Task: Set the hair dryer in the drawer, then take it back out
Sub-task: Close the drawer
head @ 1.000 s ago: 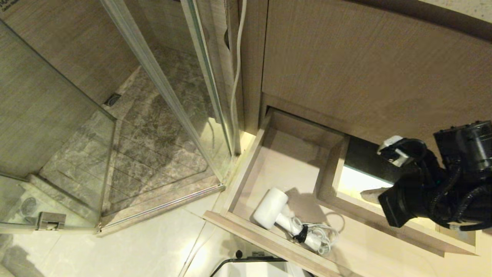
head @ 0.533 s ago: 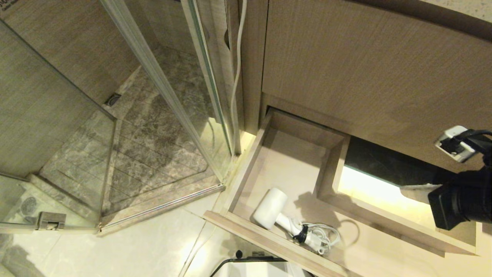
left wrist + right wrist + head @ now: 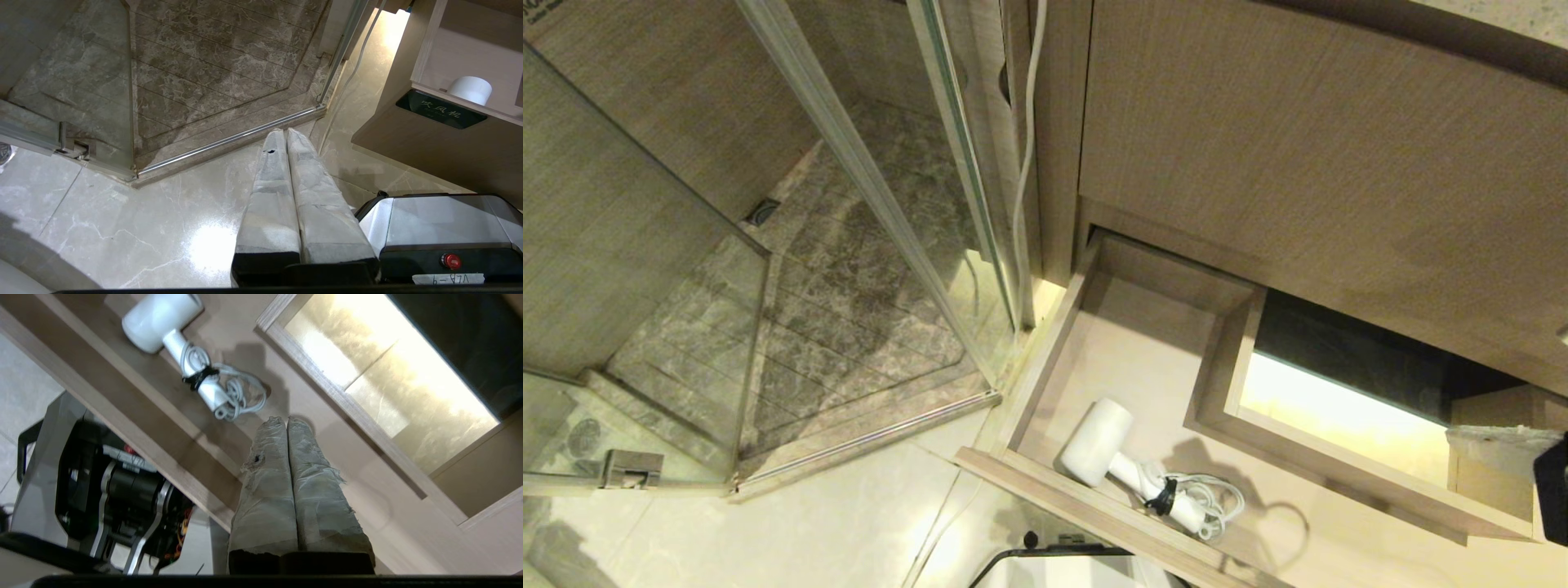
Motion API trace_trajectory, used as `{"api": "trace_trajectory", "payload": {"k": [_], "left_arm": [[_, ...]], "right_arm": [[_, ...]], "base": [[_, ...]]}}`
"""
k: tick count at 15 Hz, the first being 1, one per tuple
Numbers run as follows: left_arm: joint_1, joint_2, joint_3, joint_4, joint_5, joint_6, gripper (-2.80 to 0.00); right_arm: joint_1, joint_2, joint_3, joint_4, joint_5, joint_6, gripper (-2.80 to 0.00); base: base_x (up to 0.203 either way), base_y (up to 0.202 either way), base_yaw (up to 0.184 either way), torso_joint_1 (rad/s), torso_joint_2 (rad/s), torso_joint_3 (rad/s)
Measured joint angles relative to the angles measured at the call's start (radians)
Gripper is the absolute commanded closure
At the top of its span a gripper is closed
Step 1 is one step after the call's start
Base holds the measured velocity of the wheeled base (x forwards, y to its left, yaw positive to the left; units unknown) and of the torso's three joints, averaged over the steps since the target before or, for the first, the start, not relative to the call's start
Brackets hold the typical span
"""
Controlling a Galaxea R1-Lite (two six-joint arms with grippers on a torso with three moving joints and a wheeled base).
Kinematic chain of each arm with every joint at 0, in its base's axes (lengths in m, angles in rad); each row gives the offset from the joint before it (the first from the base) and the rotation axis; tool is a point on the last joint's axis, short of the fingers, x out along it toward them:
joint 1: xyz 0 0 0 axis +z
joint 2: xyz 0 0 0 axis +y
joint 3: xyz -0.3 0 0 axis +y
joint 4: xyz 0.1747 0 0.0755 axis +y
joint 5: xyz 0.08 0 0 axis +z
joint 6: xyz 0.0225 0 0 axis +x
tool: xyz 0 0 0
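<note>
The drawer [image 3: 1045,371] stands pulled out beneath the wood-grain cabinet front [image 3: 1298,155]. The hair dryer [image 3: 1098,445] lies inside at its near left corner, barrel toward the left, handle pointing right with the coiled cord [image 3: 1213,500] bunched at its end. The right tool [image 3: 1494,441] shows only at the right edge. A glass shower enclosure [image 3: 768,269] fills the left.

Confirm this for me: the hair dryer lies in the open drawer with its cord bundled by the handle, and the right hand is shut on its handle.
Not quite. The right hand is shut but empty, apart from the hair dryer, as the right wrist view shows. The rest holds: the dryer lies in the open drawer with its cord bundled by the handle.
</note>
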Motion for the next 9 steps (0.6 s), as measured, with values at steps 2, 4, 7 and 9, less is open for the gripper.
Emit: {"api": "trace_trajectory", "payload": {"k": [2, 4, 7, 9], "left_arm": [[0.0, 0.0, 0.0, 0.0, 0.0, 0.0, 0.0], [0.0, 0.0, 0.0, 0.0, 0.0, 0.0, 0.0], [0.0, 0.0, 0.0, 0.0, 0.0, 0.0, 0.0], [0.0, 0.0, 0.0, 0.0, 0.0, 0.0, 0.0]], "right_arm": [[0.0, -0.029, 0.004, 0.003, 0.0, 0.0, 0.0], [0.0, -0.046, 0.008, 0.005, 0.0, 0.0, 0.0], [0.0, -0.056, 0.008, 0.004, 0.001, 0.001, 0.0], [-0.001, -0.058, 0.007, 0.004, 0.001, 0.001, 0.0]], "base": [[0.0, 0.0, 0.0, 0.0, 0.0, 0.0], [0.0, 0.0, 0.0, 0.0, 0.0, 0.0], [0.0, 0.0, 0.0, 0.0, 0.0, 0.0], [0.0, 0.0, 0.0, 0.0, 0.0, 0.0]]}}
